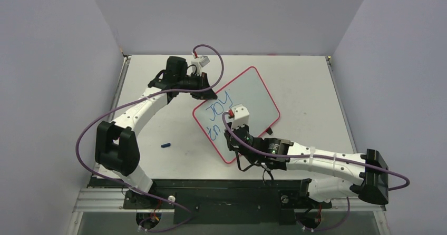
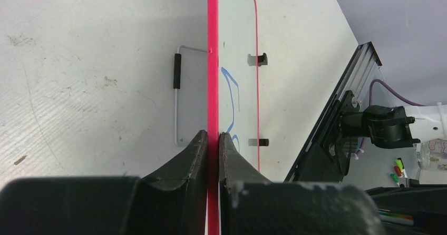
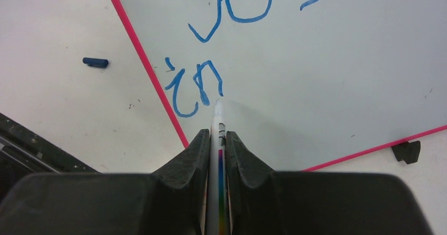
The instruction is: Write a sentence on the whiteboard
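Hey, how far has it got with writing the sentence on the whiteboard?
Done: two blue words, "JOY" and "in", stand on the whiteboard. In hand: the left gripper is clamped on the board's red edge, and the right gripper holds the marker, its tip just by the end of "in". Left: two words make no full sentence, and much of the board is bare.

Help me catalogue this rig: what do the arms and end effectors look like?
The left arm and right arm have white links with black joint housings. A purple cable loops along each. The left end effector and right end effector each have two black, tapering fingers. A white wrist block with a red patch tops each.
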